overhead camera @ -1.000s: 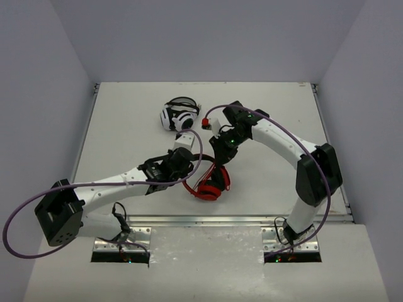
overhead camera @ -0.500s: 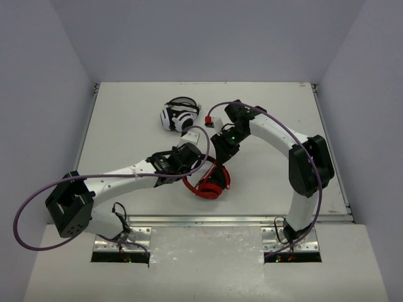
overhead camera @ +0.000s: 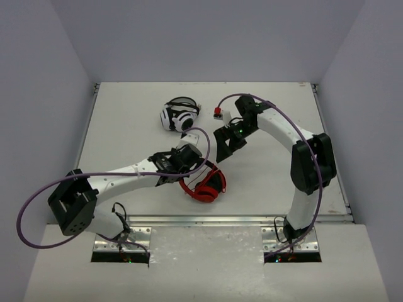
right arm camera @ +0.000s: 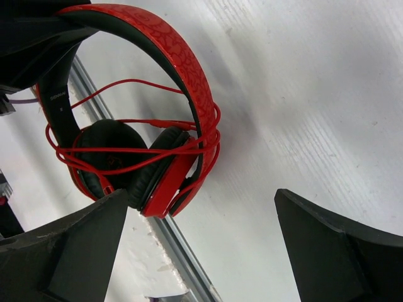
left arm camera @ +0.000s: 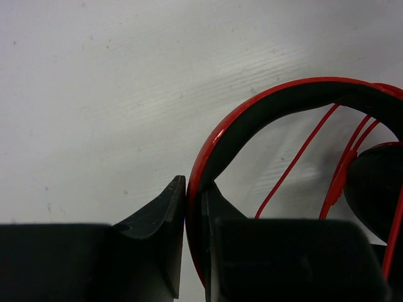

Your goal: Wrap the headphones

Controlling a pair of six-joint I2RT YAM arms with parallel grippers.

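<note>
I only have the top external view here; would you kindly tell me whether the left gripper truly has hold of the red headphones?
Observer: Yes; the left wrist view shows the left gripper shut on the headband of the red headphones, a finger either side.
Operator: Is the red cable wound?
Observer: The right wrist view shows it looped several times across the black ear pads.
Operator: Does the right gripper hold it?
Observer: No; its fingers stand wide apart, empty.
</note>
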